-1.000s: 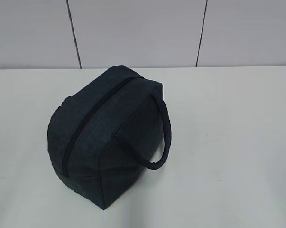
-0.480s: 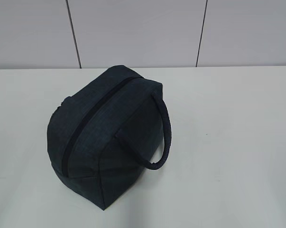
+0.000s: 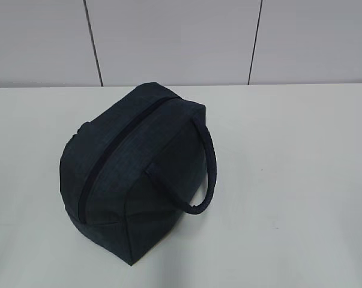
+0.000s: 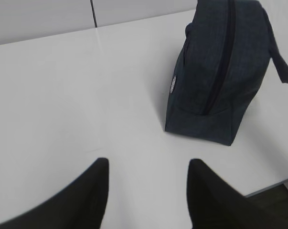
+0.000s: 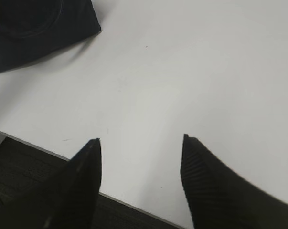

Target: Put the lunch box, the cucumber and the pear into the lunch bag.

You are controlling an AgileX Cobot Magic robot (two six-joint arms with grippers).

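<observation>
The dark navy lunch bag (image 3: 132, 174) stands on the white table (image 3: 289, 168), left of centre, its long zipper (image 3: 108, 159) shut and its looped handle (image 3: 208, 174) hanging to the right. It also shows in the left wrist view (image 4: 220, 71), up and to the right of my left gripper (image 4: 147, 164), which is open and empty over bare table. A corner of the bag shows in the right wrist view (image 5: 34, 28), far up-left of my right gripper (image 5: 141, 140), open and empty near the table's front edge. The lunch box, cucumber and pear are out of view.
The table's front edge (image 5: 34, 145) runs under my right gripper, with dark floor (image 5: 15, 167) below it. A grey panelled wall (image 3: 181, 42) stands behind the table. Neither arm shows in the exterior view.
</observation>
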